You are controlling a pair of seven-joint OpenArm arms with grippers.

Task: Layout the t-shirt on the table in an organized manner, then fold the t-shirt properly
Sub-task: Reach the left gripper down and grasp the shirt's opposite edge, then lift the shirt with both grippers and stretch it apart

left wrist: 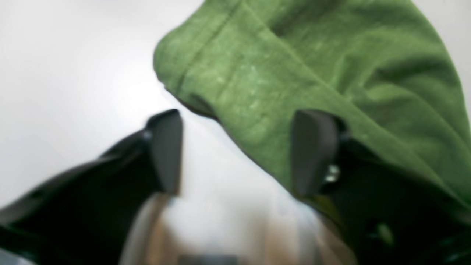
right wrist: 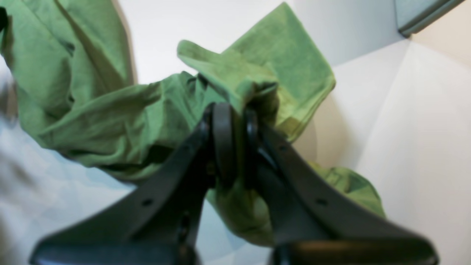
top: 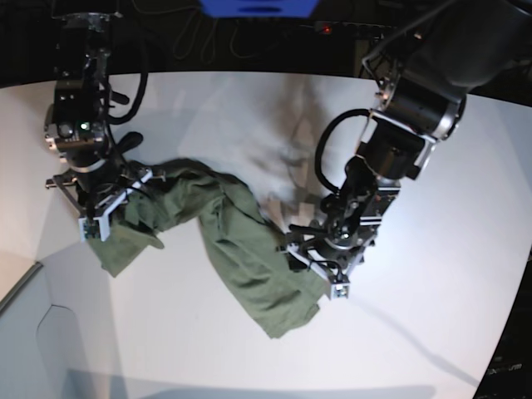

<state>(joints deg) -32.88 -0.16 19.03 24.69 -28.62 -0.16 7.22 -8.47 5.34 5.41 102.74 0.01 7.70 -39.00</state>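
Pinching a bunched fold of the t-shirt, the right gripper is keeping its jaws pressed together on the cloth, anchoring that end so the garment can be drawn out. The t-shirt is lying crumpled in a twisted band across the table, not yet spread flat. The left gripper is standing with jaws spread at the opposite edge, one finger over the cloth and one over bare tabletop, probably positioned to take that hem; it is gripping nothing.

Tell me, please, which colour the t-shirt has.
Olive green, plain, no pattern visible. The t-shirt shows its colour best in the right wrist view.
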